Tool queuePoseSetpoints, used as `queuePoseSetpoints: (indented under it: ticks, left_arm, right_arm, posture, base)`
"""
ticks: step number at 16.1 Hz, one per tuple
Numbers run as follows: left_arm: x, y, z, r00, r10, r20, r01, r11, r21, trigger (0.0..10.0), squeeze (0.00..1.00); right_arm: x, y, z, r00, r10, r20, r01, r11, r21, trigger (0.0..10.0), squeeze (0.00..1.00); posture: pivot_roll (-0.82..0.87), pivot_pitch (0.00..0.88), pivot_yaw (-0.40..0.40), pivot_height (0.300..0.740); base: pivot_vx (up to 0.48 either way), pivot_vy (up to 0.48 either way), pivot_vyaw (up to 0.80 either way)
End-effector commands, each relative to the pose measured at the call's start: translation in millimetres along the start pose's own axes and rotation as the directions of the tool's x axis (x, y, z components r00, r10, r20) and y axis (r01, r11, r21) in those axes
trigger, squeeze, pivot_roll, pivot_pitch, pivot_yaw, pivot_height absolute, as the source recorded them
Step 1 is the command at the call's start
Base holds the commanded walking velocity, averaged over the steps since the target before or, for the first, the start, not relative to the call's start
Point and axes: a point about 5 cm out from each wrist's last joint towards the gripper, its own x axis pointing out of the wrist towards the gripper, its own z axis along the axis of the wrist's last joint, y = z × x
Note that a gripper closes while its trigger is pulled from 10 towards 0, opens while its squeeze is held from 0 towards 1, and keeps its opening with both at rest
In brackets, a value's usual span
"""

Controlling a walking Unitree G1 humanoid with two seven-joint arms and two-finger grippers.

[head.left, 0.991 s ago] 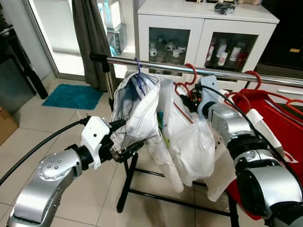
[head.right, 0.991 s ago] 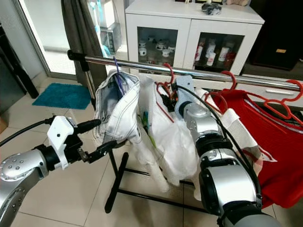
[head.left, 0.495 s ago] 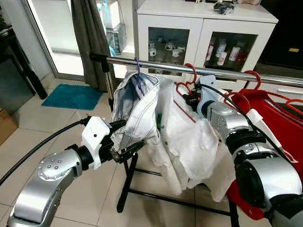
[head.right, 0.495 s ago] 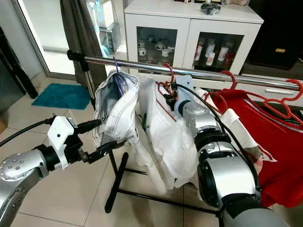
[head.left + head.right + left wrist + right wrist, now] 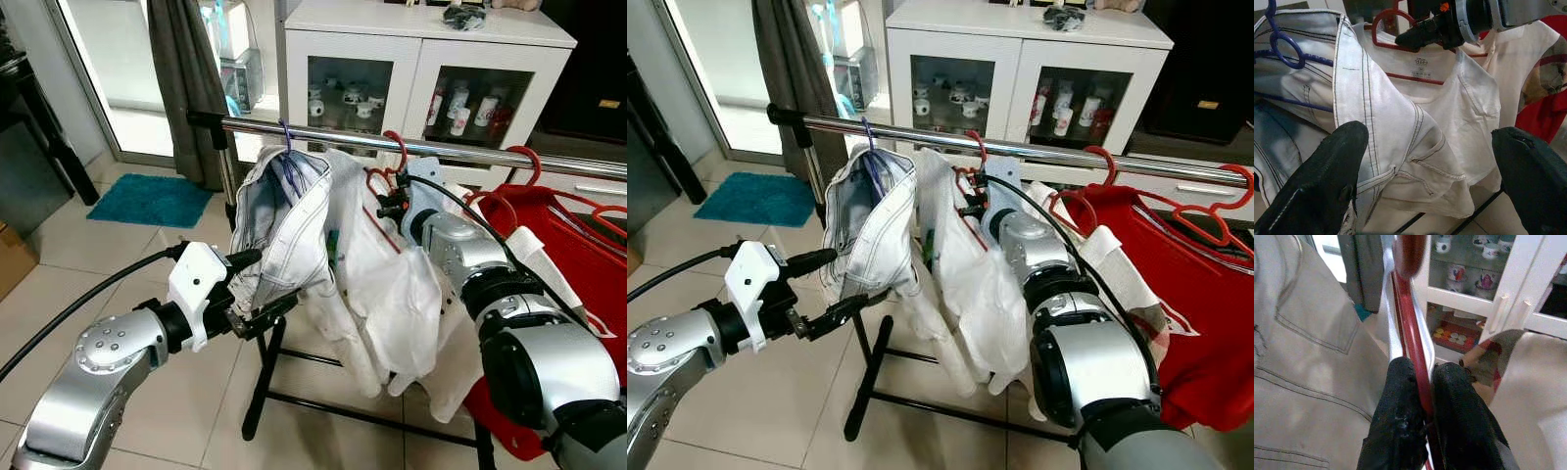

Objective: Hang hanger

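up close, right claw [image 5: 1420, 426] pinching red hanger [image 5: 1409, 333]

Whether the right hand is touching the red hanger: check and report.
Touching. The right wrist view shows the right hand with both black fingers pressed against the red hanger, no gap on either side.

Your left silver arm [image 5: 103, 364] reaches forward, elbow bent low, wrist roughly level. Its left gripper [image 5: 263, 289] has the two long black fingers spread wide, nothing clamped between them. Your right silver arm [image 5: 509, 323] stretches forward and up, forearm angled toward centre. Its right gripper [image 5: 1422, 404] has both black fingers [image 5: 1400, 396] pinched tight on the thin red plastic hanger [image 5: 1410, 340], which runs straight out from between the pads.
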Motion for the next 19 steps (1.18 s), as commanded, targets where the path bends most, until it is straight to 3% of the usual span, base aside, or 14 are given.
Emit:
queuePoseSetpoints:
  ticks: [1,3,5,8,10,12,14,17,19]
  left_arm:
    - [5.8,2.7,2.1,1.000,0.029,0.010,-0.029,0.999,0.015,10.0,0.00]
    - [10.7,6.2,0.1,0.997,0.083,0.001,-0.083,0.997,0.009,10.0,0.00]
    - [17.7,10.9,-3.1,0.985,0.174,-0.002,-0.174,0.985,-0.011,10.0,0.00]
    - [25.3,7.1,-3.8,0.979,0.203,0.016,-0.203,0.979,-0.010,10.0,0.00]
    - [31.1,3.3,-7.9,0.973,0.230,0.005,-0.230,0.973,-0.012,10.0,0.00]
    - [32.5,1.8,-9.9,0.965,0.261,0.002,-0.260,0.965,-0.021,10.0,0.00]
    - [32.9,0.6,-9.4,0.963,0.271,0.010,-0.270,0.962,-0.037,10.0,0.00]
    - [35.1,-2.9,-9.6,0.964,0.264,0.012,-0.263,0.964,-0.048,10.0,0.00]
    - [35.7,-3.6,-9.9,0.965,0.264,0.010,-0.263,0.964,-0.047,10.0,0.00]
  right_arm:
    - [-1.2,-1.8,5.4,0.999,0.014,0.048,-0.016,0.999,0.038,0.0,0.00]
    - [-3.6,-6.4,6.7,0.997,-0.002,0.080,-0.001,0.999,0.045,0.0,0.00]
    - [-10.2,-14.0,12.6,0.985,-0.025,0.169,0.028,0.999,-0.018,0.0,0.00]
    - [-22.0,-17.3,13.6,0.972,-0.009,0.233,0.028,0.997,-0.079,0.0,0.00]
    - [-40.5,-13.4,7.3,0.968,0.060,0.244,-0.012,0.981,-0.191,0.0,0.00]
    - [-56.2,-9.3,-3.2,0.971,0.086,0.223,-0.030,0.969,-0.245,0.0,0.00]
    - [-64.3,-7.3,-11.9,0.975,0.087,0.207,-0.036,0.970,-0.239,0.0,0.00]
    - [-82.6,3.6,-45.9,0.988,0.044,0.145,-0.013,0.978,-0.208,0.0,0.00]
    - [-88.5,7.1,-53.5,0.991,0.011,0.133,0.013,0.984,-0.176,0.0,0.00]
  posture:
    - [-0.01,0.000,-0.010,0.740]
    - [-0.02,0.000,-0.010,0.740]
    - [-0.03,0.000,-0.012,0.740]
    - [-0.04,0.000,-0.018,0.740]
    - [-0.05,0.000,-0.022,0.740]
    - [-0.05,0.000,-0.033,0.740]
    - [-0.05,0.000,-0.033,0.740]
    - [-0.06,0.000,-0.048,0.740]
    - [-0.05,0.000,-0.049,0.740]
  base:
    - [0.000,0.000,0.00]
    - [0.000,0.000,0.00]
    - [0.000,0.000,0.00]
    - [0.000,0.000,0.00]
    - [0.000,0.000,0.00]
    - [0.000,0.000,0.00]
    - [0.000,0.000,0.00]
    - [0.000,0.000,0.00]
    - [0.000,0.000,0.00]
